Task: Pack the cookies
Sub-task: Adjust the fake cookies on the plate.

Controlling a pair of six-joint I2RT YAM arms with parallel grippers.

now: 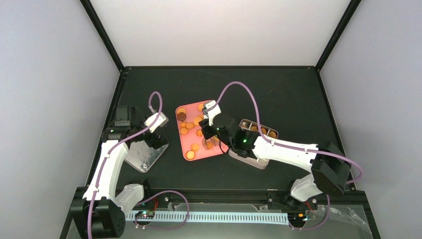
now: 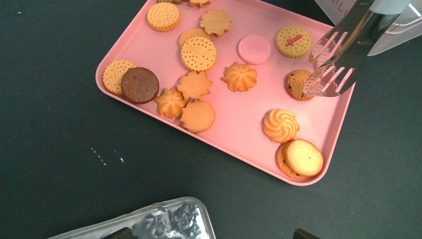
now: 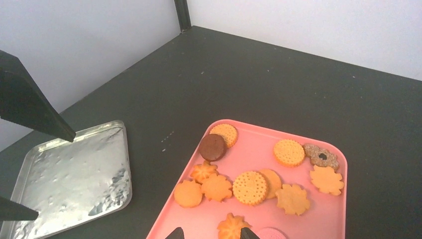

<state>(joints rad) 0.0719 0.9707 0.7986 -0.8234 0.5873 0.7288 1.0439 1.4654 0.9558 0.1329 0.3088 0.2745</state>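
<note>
The matte black worktop [image 1: 288,89] sat enclosed by plain pale grey walls [image 1: 219,30]. Black frame posts [image 1: 101,32] rose from its two far corners. Soft, even light fell across the far wall.

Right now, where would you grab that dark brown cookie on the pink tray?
Probably from straight above, pinching the dark brown cookie across its rim. It is a thin disc lying face up, with one edge over the pale lattice cookie, so the tips should land on the two edges clear of that neighbour.
</note>
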